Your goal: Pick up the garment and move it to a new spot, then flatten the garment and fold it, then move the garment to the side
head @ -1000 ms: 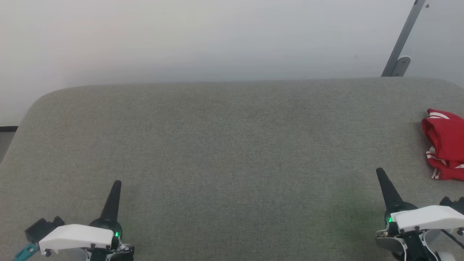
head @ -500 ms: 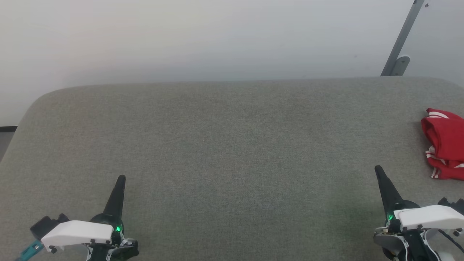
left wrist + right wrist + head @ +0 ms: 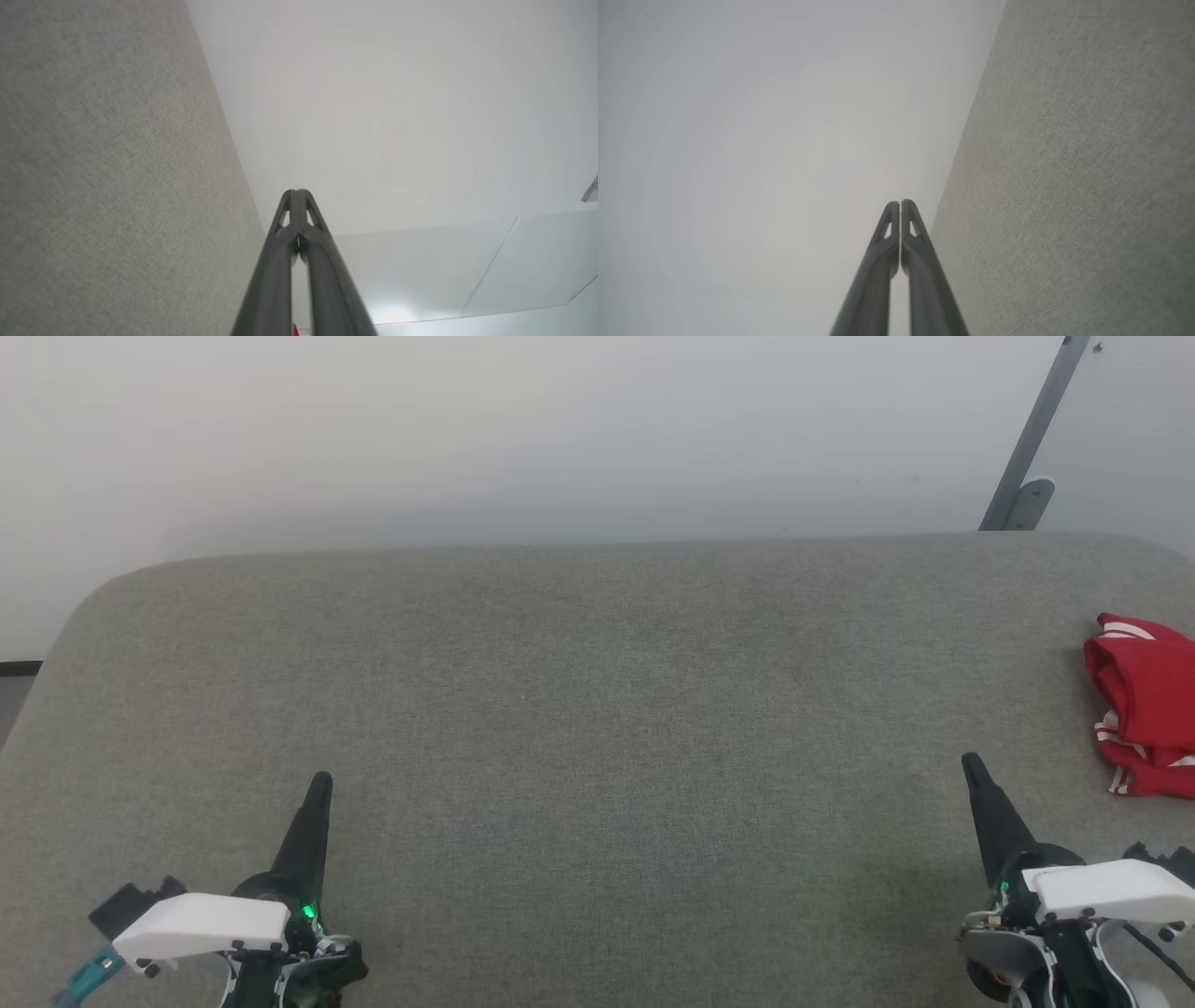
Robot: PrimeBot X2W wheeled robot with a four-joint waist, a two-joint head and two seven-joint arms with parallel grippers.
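Note:
The garment [image 3: 1144, 705], bright red with thin white stripe trim, lies bunched at the far right edge of the grey table [image 3: 597, 728], partly cut off by the head view's border. My right gripper [image 3: 972, 763] is at the lower right, shut and empty, its tip to the lower left of the garment and apart from it. At the lower left my left gripper [image 3: 321, 780] is also shut and empty. In the left wrist view the left gripper [image 3: 296, 192] shows its fingers pressed together. The right gripper [image 3: 900, 203] in the right wrist view has its fingers together too.
A pale wall rises behind the table's far edge. A grey metal bar with a bracket [image 3: 1025, 495] leans at the upper right. The table's rounded far-left corner [image 3: 103, 593] drops off to a floor strip at the left.
Both grippers have crept forward up the table, the left one also a little to the right. The garment has not moved.

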